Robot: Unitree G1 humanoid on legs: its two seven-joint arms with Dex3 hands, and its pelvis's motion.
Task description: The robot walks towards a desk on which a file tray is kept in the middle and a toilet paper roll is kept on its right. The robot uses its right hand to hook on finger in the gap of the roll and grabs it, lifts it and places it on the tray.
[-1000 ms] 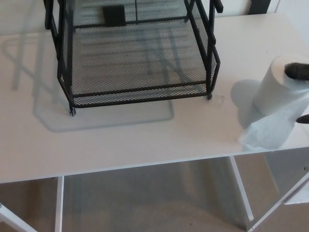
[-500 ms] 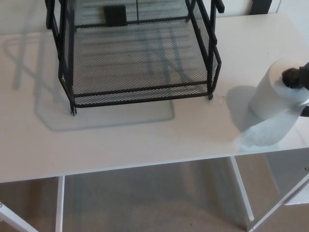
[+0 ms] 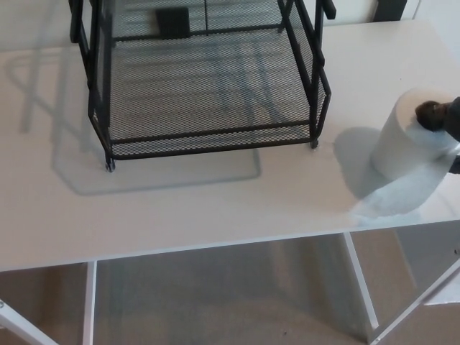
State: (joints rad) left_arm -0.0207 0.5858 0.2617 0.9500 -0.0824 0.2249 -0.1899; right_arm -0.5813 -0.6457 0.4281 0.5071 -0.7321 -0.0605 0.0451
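**Roll on 1 finger, right of tray**

Count on desk [image 3: 180, 208]: 1 toilet paper roll [image 3: 406, 144], 1 file tray [image 3: 208, 133], 1 right hand [image 3: 444, 118].

White toilet paper roll at right of desk, well apart from right side of file tray. Tilted, core end turned up and to right. 1 loose sheet [image 3: 394, 195] hanging from underside and trailing onto desk close to near edge. Cannot tell whether base of roll touches desk or hangs just above.

Black right hand entering at right picture edge, mostly cut off. 1 finger [image 3: 430, 113] hooked into core hole, 1 more dark tip showing at picture edge just below roll. Clasped on roll through core.

Black mesh file tray at middle and far part of desk, tiers carried on black uprights. 1 lower tier seen almost whole, upper part cut by top of picture. 1 small black block [image 3: 172, 21] at far end, behind mesh.

Smooth matte white desk top. Soft grey shadows of tray spread to left and toward near side, 1 rounded shadow just left of roll.

Under near edge, 4 white frame bars [image 3: 359, 280], 2 at left and 2 at right. Beige carpet [image 3: 215, 295] below.
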